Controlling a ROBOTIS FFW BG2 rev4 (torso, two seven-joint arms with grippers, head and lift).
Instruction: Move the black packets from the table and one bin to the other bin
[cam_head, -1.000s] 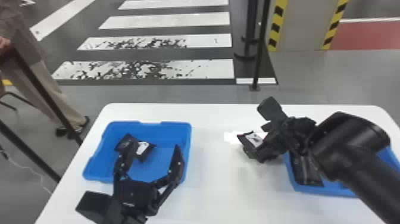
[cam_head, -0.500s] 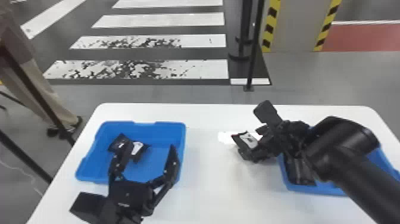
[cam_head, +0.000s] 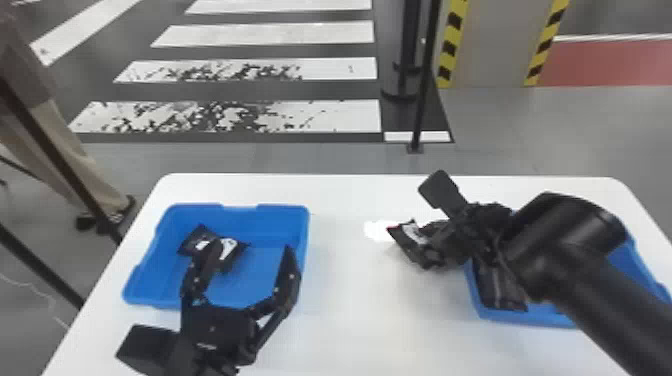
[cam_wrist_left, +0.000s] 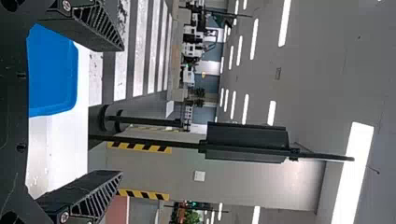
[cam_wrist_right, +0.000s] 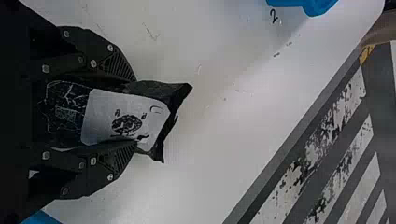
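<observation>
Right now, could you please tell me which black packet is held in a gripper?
The packet in the right gripper, over the table; the left bin's packet and right bin's packet lie unheld.

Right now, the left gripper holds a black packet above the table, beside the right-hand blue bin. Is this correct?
Not the left gripper: the head view shows the right gripper holding the black packet above the table, beside the right-hand blue bin.

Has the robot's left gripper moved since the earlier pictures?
No, not noticeably: against the blue bin, the left gripper keeps its place, one jaw in front of its right wall.
</observation>
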